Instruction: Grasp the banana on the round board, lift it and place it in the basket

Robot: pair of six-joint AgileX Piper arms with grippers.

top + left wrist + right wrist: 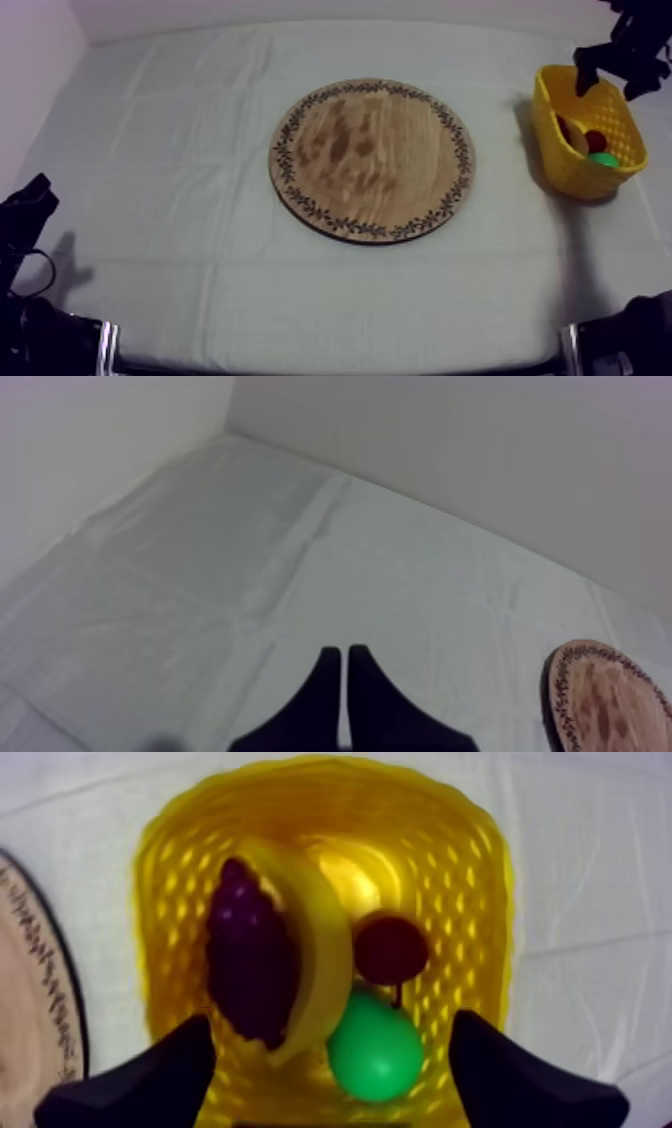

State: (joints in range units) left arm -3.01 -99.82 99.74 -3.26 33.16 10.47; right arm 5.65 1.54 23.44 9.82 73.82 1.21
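Note:
The banana [318, 957] lies inside the yellow basket [175, 872], curved between a bunch of purple grapes [250, 957] and a small red fruit [393, 947], with a green pear [375, 1052] beside it. My right gripper [330, 1057] hovers open over the basket with nothing between its fingers; from above, the right gripper [610, 75] hangs over the far rim of the basket [560, 150]. The round wooden board [372, 158] lies bare at mid table. My left gripper [345, 666] rests shut over the cloth near the left edge, seen from above as the left gripper [30, 200].
The board's rim [40, 992] lies just beside the basket. The board's edge [605, 696] lies off to one side of my left gripper. White walls close the back and left of the table [180, 120].

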